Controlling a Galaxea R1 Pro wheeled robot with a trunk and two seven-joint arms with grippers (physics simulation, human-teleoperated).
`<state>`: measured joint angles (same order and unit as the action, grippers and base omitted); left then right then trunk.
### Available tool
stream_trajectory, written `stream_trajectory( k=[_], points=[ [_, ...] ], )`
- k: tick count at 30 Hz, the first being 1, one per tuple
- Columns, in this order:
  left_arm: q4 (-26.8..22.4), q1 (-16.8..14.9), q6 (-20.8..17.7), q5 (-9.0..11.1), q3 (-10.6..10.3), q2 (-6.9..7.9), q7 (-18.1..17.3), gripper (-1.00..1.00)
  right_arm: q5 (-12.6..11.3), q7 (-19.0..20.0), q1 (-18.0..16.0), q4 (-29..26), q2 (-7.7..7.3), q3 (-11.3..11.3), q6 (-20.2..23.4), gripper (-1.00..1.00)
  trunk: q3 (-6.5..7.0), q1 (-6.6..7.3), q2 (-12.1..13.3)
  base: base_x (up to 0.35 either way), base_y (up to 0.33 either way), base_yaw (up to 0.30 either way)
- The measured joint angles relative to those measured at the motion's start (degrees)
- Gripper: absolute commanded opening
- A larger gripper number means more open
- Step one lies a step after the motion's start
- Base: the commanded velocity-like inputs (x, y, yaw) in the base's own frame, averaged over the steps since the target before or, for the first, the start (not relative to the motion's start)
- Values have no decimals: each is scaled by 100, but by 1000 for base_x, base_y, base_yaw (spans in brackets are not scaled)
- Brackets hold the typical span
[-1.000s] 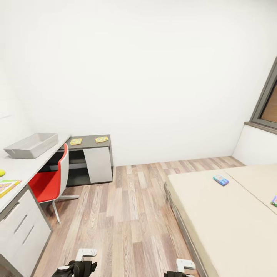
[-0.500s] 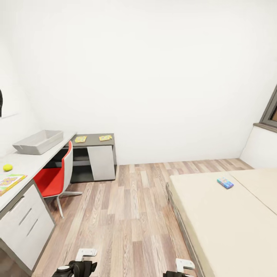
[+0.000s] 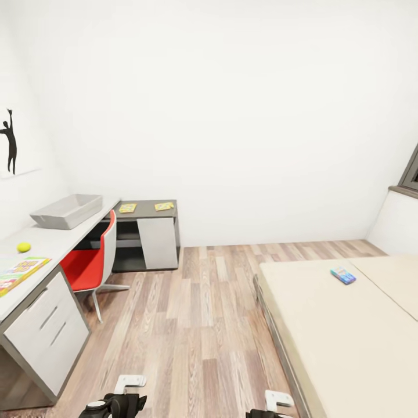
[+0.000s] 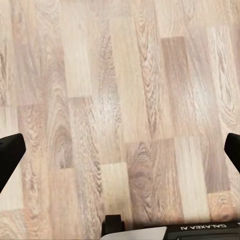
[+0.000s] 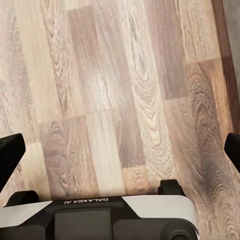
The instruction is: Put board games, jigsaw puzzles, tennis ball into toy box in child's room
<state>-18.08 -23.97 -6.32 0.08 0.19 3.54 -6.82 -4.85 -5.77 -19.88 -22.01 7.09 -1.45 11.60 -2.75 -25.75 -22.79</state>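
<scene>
**Child's room seen from the doorway side, both grippers spread over bare floor**

Head view: at left, the table (image 3: 55, 244) carries one toy box (image 3: 67, 210), one tennis ball (image 3: 24, 247) and one board game (image 3: 17, 273) at the frame's left edge. Two jigsaw puzzles (image 3: 128, 208) (image 3: 164, 206) lie on the dark corner section. A red chair (image 3: 93, 261) stands against the table. At right, the bed (image 3: 342, 331) holds what looks like one teal game box (image 3: 343, 275).

Left wrist view: left gripper (image 4: 120, 155) fingers wide apart over wood-plank floor (image 4: 120, 100).

Right wrist view: right gripper (image 5: 120, 150) likewise spread, holding nothing.

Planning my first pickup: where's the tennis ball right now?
In the head view, the tennis ball sits on the table at far left, between the toy box and a board game.
</scene>
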Motion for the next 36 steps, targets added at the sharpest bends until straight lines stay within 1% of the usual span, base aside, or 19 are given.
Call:
stream_trajectory(
  k=[6, 17, 20, 21, 25, 31, 36],
  points=[
    [1, -1, 3, -10, -1, -3, 0, 100, 1, 0, 0, 0, 0, 0, 0, 100, 0, -1, -1, -71, 0, 167],
    [2, -1, 9, -10, -3, -3, 0, 100, -4, 0, 26, 2, -1, -4, -21, 100, 0, 0, 0, -12, 0, 19],
    [2, -1, 9, -13, -8, -3, 0, 100, -3, -5, 36, 6, 2, -3, -112, 100, 0, 0, 0, -1, 0, 1],
    [2, -1, 9, -16, -6, -4, 0, 100, -13, -8, 48, 19, 10, -5, -333, 100, 0, 0, 0, 0, 0, 0],
    [2, -1, 9, -24, -10, -6, -1, 100, -27, -3, 54, 26, 18, -7, -514, 100, 0, 0, 0, 0, -44, 0],
    [9, -1, 5, -31, -25, -12, -2, 100, -39, 1, 56, 28, 29, -5, -574, 100, 0, 0, 0, 0, -150, 0],
    [10, -1, 8, -32, -16, -8, -1, 100, -55, 1, 56, 26, 44, -2, -583, 100, 0, 0, 0, 0, -47, 2]
  ],
)
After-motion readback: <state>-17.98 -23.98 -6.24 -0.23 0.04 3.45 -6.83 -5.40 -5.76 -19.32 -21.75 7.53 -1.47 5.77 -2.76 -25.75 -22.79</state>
